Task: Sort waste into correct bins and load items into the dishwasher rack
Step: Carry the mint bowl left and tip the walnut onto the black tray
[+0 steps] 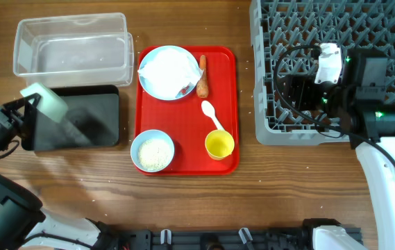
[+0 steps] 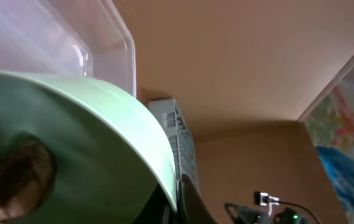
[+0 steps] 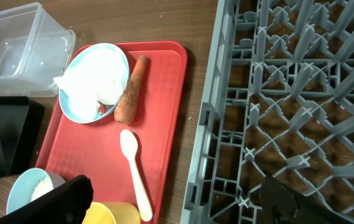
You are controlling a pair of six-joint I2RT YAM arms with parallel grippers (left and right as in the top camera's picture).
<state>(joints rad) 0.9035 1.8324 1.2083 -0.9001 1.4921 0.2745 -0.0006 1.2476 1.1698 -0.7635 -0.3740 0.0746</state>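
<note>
The left gripper was clamped on the rim of the mint-green round bowl, which was tipped on edge over one end of the shallow black rectangular tray, with a small brown food scrap inside. The right gripper hung with fingers spread wide, holding nothing, over the large grey plastic dishwasher rack. On the flat red serving tray lay an orange carrot, a white plastic spoon and a small yellow cup.

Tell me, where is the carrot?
In the overhead view the carrot lies on the red tray, right beside the blue plate, above the white spoon.
</note>
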